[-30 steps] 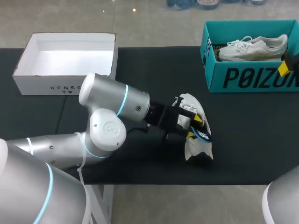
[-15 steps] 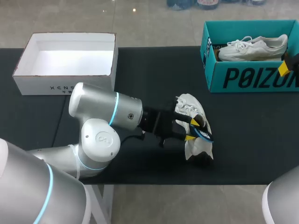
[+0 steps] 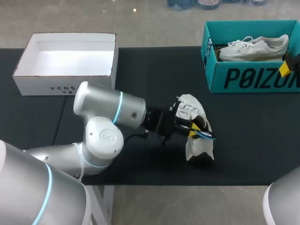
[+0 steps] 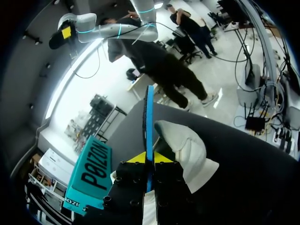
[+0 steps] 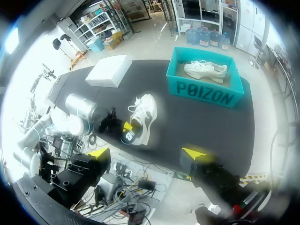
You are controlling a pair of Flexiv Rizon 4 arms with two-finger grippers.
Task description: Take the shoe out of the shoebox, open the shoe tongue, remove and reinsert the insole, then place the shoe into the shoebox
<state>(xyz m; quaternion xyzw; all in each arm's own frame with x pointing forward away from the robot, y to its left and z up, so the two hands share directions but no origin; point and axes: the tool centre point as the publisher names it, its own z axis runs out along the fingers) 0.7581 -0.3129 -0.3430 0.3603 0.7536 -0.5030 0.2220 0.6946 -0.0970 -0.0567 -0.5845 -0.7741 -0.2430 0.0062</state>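
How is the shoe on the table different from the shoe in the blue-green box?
The table shoe lies out on the black table, outside any box; the boxed shoe lies inside the teal shoebox. The left gripper is at the table shoe, shut on a blue insole sticking up out of it; nothing touches the boxed shoe. Both are white lace-up sneakers.

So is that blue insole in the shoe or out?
Partly out, it seems: left claw pinches the thin blue insole sticking up out of the white sneaker; near end hidden.
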